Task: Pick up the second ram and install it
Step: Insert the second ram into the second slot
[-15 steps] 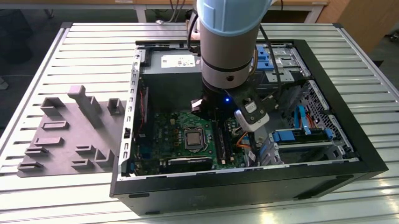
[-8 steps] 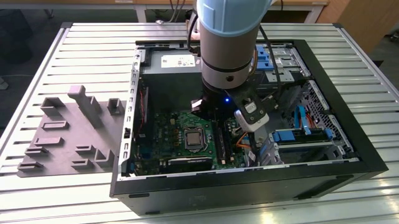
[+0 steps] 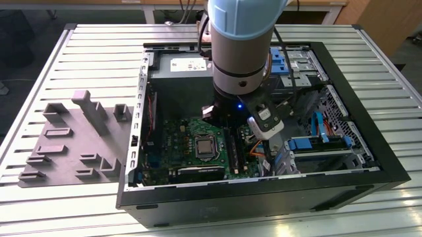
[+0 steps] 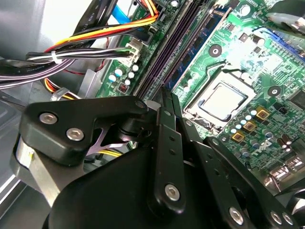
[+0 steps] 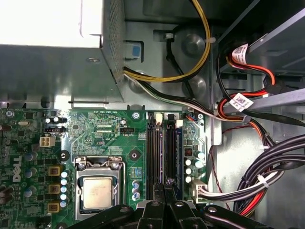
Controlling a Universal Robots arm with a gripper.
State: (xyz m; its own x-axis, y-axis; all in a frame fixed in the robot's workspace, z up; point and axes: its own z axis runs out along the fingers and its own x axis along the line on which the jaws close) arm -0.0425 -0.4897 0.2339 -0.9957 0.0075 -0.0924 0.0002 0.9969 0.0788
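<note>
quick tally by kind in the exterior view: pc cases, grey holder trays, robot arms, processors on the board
computer case: 1
grey holder tray: 1
robot arm: 1
processor: 1
total: 4

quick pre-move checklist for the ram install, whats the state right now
1. Gripper over the memory slots: ok, its fingers sit right at the slots in both wrist views.
2. Second ram held between the fingers: cannot tell, they hide it.
3. Second ram seated in a slot: cannot tell.
4. Cable bundle away from the slots: ok, it lies off to the side.
5. Arm inside the open computer case: ok, over the motherboard.
</note>
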